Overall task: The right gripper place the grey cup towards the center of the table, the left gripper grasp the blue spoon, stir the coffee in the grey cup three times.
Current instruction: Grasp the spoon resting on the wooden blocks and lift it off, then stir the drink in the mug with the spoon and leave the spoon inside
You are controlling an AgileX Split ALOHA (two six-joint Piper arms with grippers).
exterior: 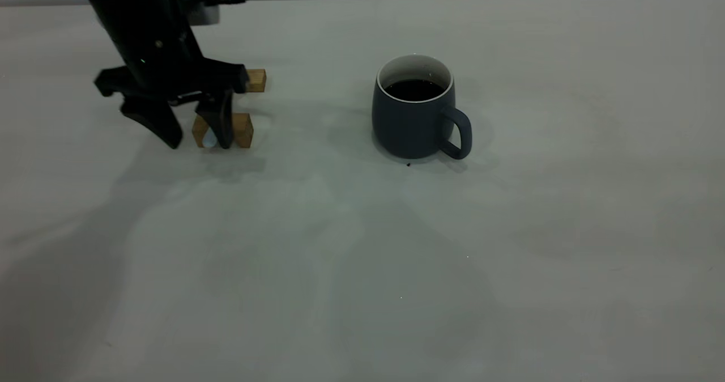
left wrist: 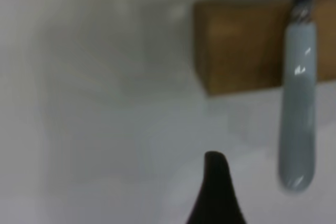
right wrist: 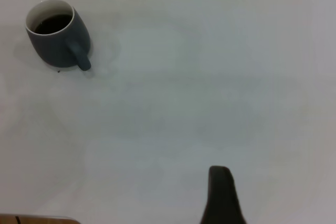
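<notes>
Off-white counter (exterior: 362, 268) under all. Left hand (exterior: 195, 135) low, fingers apart astride blue spoon (left wrist: 298, 108) on wooden blocks (exterior: 241, 130). Grey cup (exterior: 416, 115) of coffee (exterior: 414, 89) well off to its side, upright. Right hand (right wrist: 220, 195): far from cup, open wide.

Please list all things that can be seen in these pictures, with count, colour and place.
cup: one, dark grey with white inside, near the table's middle, handle toward the camera's right
coffee: dark, inside the cup
blocks: two, brown wood, at far left, one behind the other
spoon: one, pale blue handle, lying across a block
table: one, off-white
left claw: black, open, lowered over the spoon and the nearer block
right claw: black, only a fingertip visible in its wrist view, far from the cup
</notes>
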